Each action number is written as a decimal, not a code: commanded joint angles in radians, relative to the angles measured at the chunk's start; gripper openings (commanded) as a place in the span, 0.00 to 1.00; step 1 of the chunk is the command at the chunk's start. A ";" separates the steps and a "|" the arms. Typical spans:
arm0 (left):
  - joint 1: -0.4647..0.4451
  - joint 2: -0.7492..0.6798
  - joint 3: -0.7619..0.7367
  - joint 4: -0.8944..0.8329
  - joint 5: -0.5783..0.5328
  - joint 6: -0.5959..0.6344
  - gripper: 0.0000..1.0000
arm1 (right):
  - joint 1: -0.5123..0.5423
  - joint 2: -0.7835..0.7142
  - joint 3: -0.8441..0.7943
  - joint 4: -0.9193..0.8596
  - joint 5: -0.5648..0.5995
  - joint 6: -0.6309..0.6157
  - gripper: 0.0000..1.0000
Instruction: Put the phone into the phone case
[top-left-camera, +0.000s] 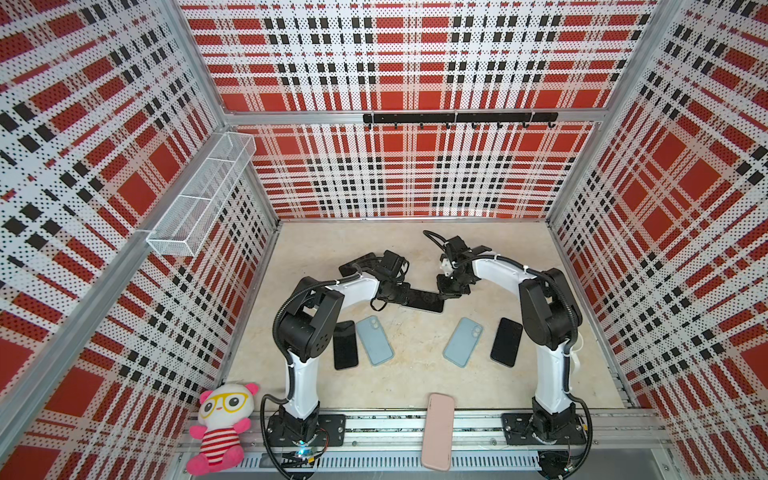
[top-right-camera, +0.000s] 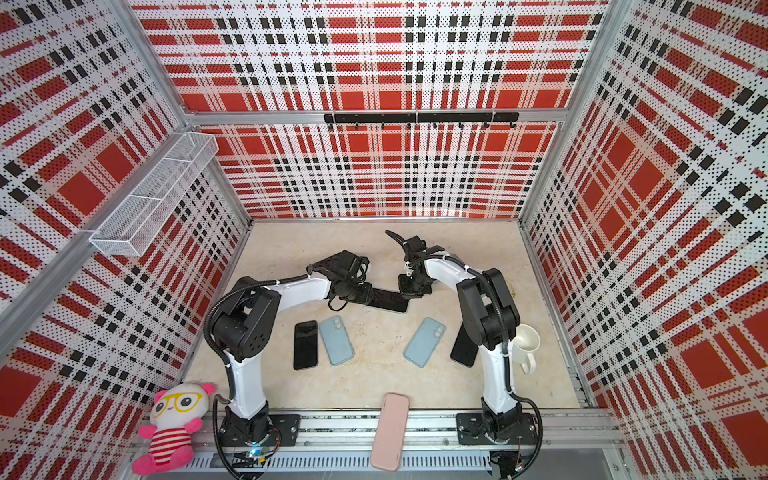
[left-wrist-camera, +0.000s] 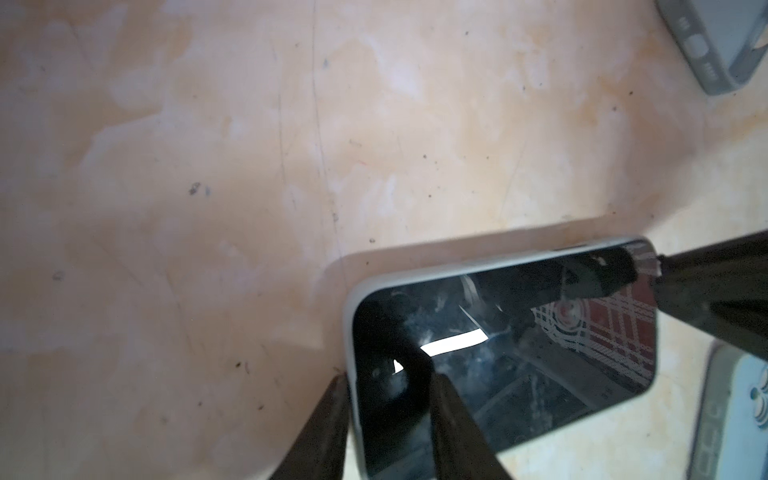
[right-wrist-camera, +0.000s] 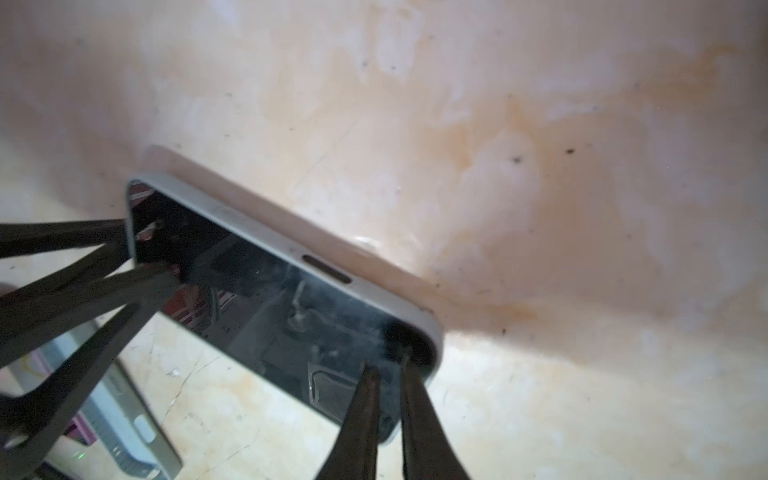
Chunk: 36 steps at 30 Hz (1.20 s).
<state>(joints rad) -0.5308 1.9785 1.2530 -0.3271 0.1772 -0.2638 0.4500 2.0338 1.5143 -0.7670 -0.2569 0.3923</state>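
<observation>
- Pink case (top-left-camera: 437, 432): is lying across the front rail, nearest the camera, well apart from both arms.
- Plush (top-left-camera: 218, 428): is sitting at the front left corner, wearing yellow glasses and a red-striped top.
- Black phones (top-left-camera: 345, 345) (top-left-camera: 506, 342): are lying screen-up on the table (top-left-camera: 415, 386), one beside each arm.
- Blue cases (top-left-camera: 375, 340) (top-left-camera: 463, 342): are lying between the black phones with their camera cut-outs facing up, each just beside one of those phones.
- Mug (top-right-camera: 525, 345): white, is showing behind the right arm in a top view.
- Phone (left-wrist-camera: 519, 353): is sitting inside a pale case (left-wrist-camera: 353, 299) mid-table. It is bridging the two grippers, with one at each short end. Its glass is reflecting the plaid wall, and any marking is too blurred to read.
- Left gripper (left-wrist-camera: 378, 365): is pinching the phone's short end with fingers partly spread. One finger is on the glass and the other is against the case's outer wall.
- Right gripper (right-wrist-camera: 388, 365): is resting both tips on the glass at a corner, a narrow gap apart, with nothing between them.
- Basket (top-left-camera: 199, 199): wire, is hanging on the left wall.
- Hook rail (top-left-camera: 459, 118): black, is running along the back wall.
</observation>
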 joint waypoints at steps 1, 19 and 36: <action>-0.005 -0.056 0.000 0.002 0.023 0.016 0.35 | 0.009 -0.121 -0.001 0.046 -0.008 -0.067 0.26; 0.154 -0.615 -0.245 0.011 -0.001 -0.160 0.73 | 0.101 -0.024 0.020 -0.014 0.168 -0.841 0.96; 0.221 -0.660 -0.256 -0.057 0.014 -0.207 0.79 | 0.118 0.172 0.123 -0.055 0.058 -1.001 0.98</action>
<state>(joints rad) -0.3107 1.3334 0.9859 -0.3828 0.2020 -0.4652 0.5690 2.1696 1.6321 -0.7807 -0.1627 -0.5766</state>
